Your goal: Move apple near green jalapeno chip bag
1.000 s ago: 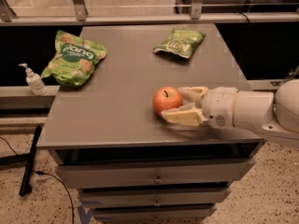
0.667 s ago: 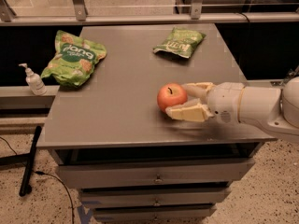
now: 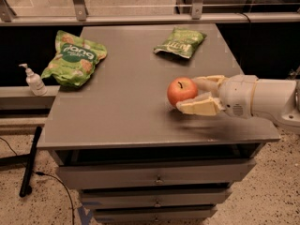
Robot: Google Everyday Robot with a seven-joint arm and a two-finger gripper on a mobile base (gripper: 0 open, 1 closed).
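The red-orange apple (image 3: 181, 91) is at the right of the grey table (image 3: 122, 107), held between the pale fingers (image 3: 200, 108) of my gripper (image 3: 189, 95), which reaches in from the right. The gripper is shut on the apple, which looks slightly raised off the tabletop. The green jalapeno chip bag (image 3: 181, 42), dark green and flat with a pale oval logo, lies at the far right of the table, beyond the apple and well apart from it.
A larger bright green bag with white lettering (image 3: 75, 57) lies at the far left of the table. A pump bottle (image 3: 33, 80) stands on a ledge to the left. Drawers sit below the tabletop. A railing runs behind.
The gripper with the apple has moved a little to the right and towards the far side of the table, closer to the dark green bag. The bags have not moved.
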